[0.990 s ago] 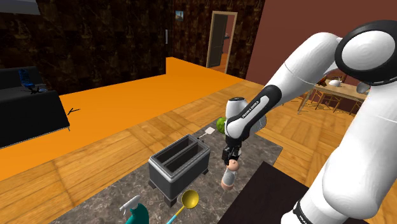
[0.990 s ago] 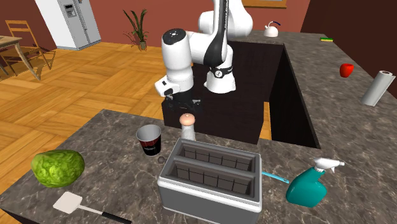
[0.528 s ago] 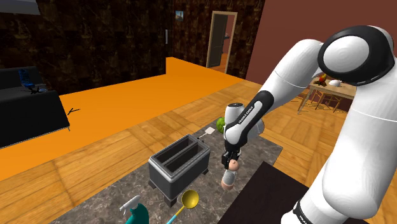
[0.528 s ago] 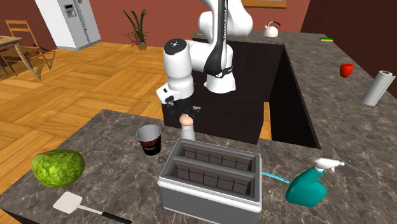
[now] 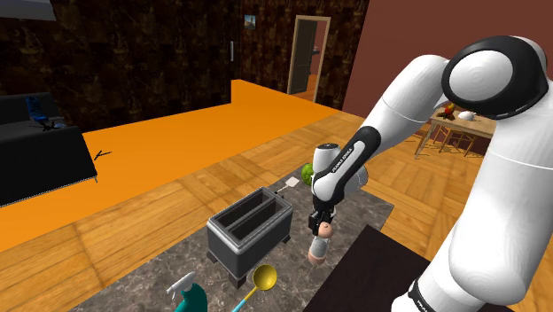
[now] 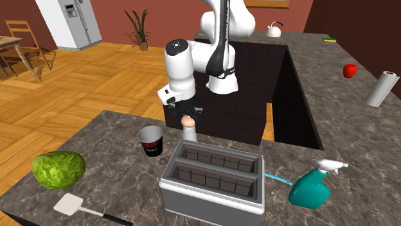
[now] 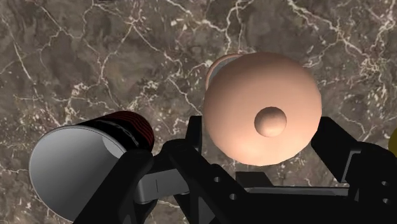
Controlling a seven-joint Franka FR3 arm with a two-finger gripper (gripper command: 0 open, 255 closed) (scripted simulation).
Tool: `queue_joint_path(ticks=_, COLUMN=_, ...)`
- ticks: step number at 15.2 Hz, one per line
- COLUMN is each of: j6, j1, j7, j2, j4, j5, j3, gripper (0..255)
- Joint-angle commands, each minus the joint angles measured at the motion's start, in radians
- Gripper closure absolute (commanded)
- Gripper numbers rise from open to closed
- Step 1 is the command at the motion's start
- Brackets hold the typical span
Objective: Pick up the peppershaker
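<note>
Likely light, stiff, slick: pinch shaker [image 7: 254, 89] mid-frame just under its cap with the unclenched gripper [image 7: 264, 130] straddling it.

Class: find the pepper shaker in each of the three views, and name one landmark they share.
Shoulder view: the pepper shaker stands lower centre-right, right of the toaster.
Second exterior view: pepper shaker at centre, behind the toaster, right of the cup.
Wrist view: pepper shaker from above, beside the cup.
Shared landmark: the gripper, directly over it.
</note>
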Motion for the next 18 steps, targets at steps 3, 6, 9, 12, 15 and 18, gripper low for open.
queue_joint_path(ticks=3, j6=-0.032, j1=0.002, j7=0.006, j2=-0.033, j4=-0.004, j5=-0.007, j3=-0.002, gripper=255)
queue_joint_path(ticks=6, j6=-0.079, j1=0.004, j7=0.013, j2=-0.084, j4=-0.007, j5=-0.018, j3=-0.006, gripper=255)
queue_joint_path(ticks=9, j6=-0.127, j1=0.004, j7=0.018, j2=-0.133, j4=-0.008, j5=-0.027, j3=-0.008, gripper=255)
queue_joint_path(ticks=12, j6=-0.176, j1=0.004, j7=0.023, j2=-0.181, j4=-0.007, j5=-0.035, j3=-0.009, gripper=255)
queue_joint_path(ticks=15, j6=-0.225, j1=0.003, j7=0.027, j2=-0.226, j4=-0.003, j5=-0.042, j3=-0.009, gripper=255)
queue_joint_path(ticks=18, j6=-0.244, j1=0.003, j7=0.029, j2=-0.243, j4=-0.001, j5=-0.044, j3=-0.008, gripper=255)
